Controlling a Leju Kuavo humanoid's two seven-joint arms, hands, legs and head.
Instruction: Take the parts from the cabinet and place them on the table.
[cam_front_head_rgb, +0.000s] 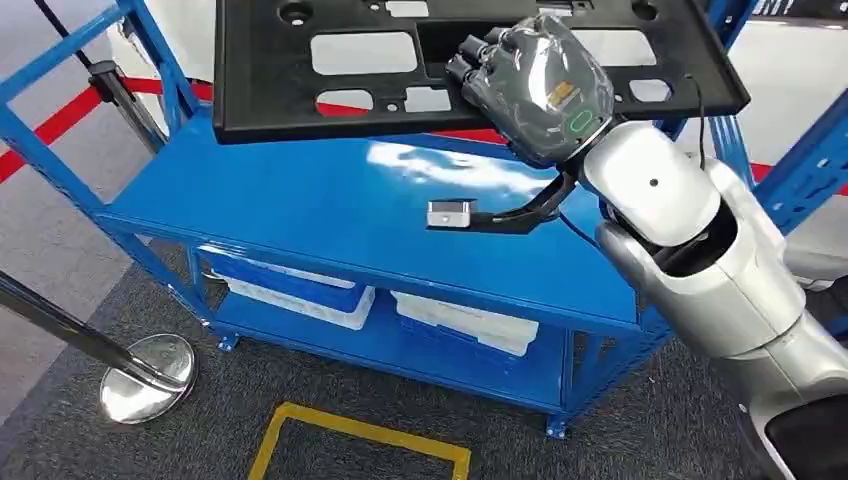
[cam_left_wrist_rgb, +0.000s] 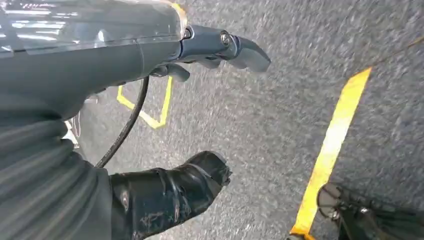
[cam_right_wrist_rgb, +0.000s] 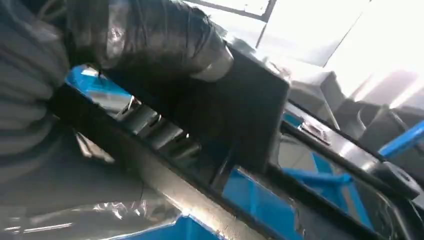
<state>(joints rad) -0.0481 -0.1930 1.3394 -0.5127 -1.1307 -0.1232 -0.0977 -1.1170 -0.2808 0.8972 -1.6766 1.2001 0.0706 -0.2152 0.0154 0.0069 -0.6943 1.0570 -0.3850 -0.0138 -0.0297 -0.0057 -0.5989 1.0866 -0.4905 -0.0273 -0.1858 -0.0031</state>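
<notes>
A large flat black plastic part with several cut-out windows hangs level above the blue cabinet's top shelf. My right hand grips it at its near right side, fingers over the top face. The right wrist view shows my thumb pressed against the black part from very close. My left hand hangs over grey carpet, fingers apart, with nothing in it.
White and blue bins sit on the cabinet's lower shelf. A chrome stanchion base stands on the floor at the left, near a yellow floor marking. Blue uprights rise at the right. A red barrier belt hangs above the floor behind.
</notes>
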